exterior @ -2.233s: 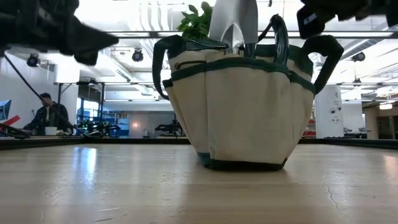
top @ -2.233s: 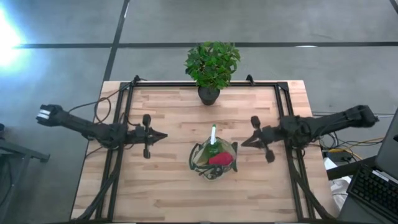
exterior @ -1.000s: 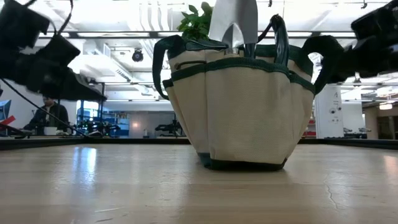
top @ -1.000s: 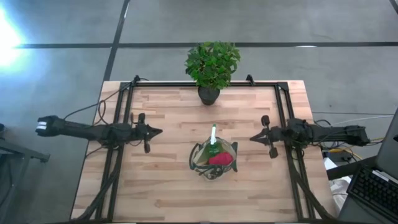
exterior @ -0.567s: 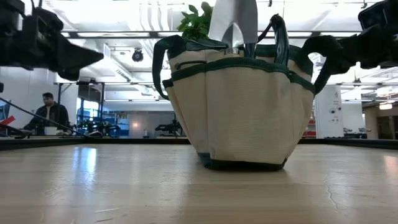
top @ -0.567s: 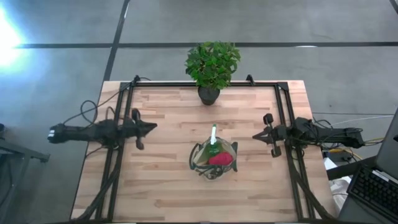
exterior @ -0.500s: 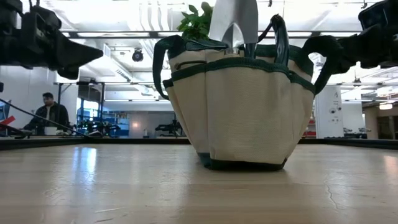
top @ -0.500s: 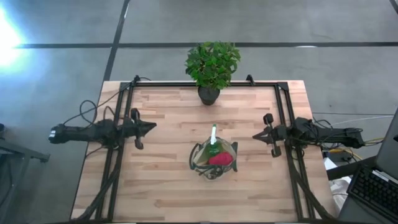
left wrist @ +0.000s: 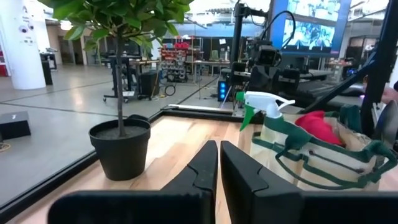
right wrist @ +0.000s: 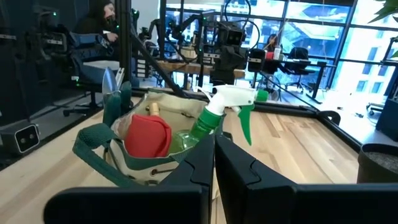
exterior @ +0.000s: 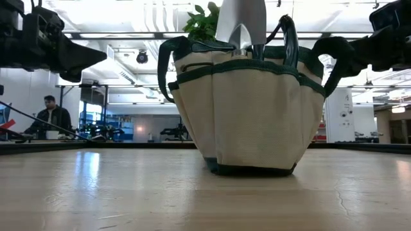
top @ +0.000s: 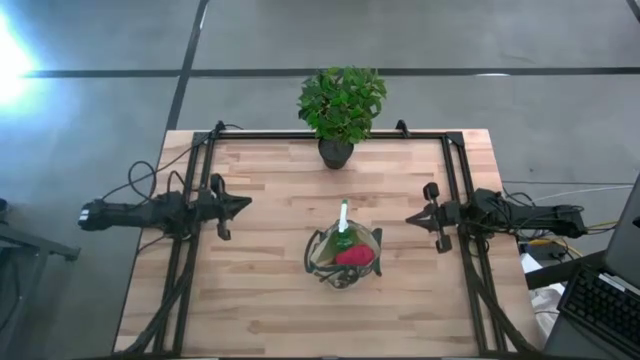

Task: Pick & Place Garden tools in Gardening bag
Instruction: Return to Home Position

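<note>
- Both arms have drawn back from the middle of the counter over the last couple of seconds. Each now reaches inward across its own side rail, well above the counter, and you'll find no change over the last half second.
- Your left tool sits near the left edge of the counter, pointing inward and well apart from the gardening bag. Its fingers are pressed together with only a thin slit between them, and it holds nothing.
- Your right tool mirrors it near the right edge, also aimed at the bag and clear of it. Its fingers are likewise closed together and empty.
- You'll see the bag standing upright just right of the counter's centre, between the two tools.
- Inside the bag, the spray bottle leans with its white head poking over the far rim, and the red glove lies beside it.
- From the low view you can make out a trowel blade rising above the bag's rim.
- At the far edge of the counter stands the potted plant, apart from the bag.
- In the room beyond, a person sits at a desk.
</note>
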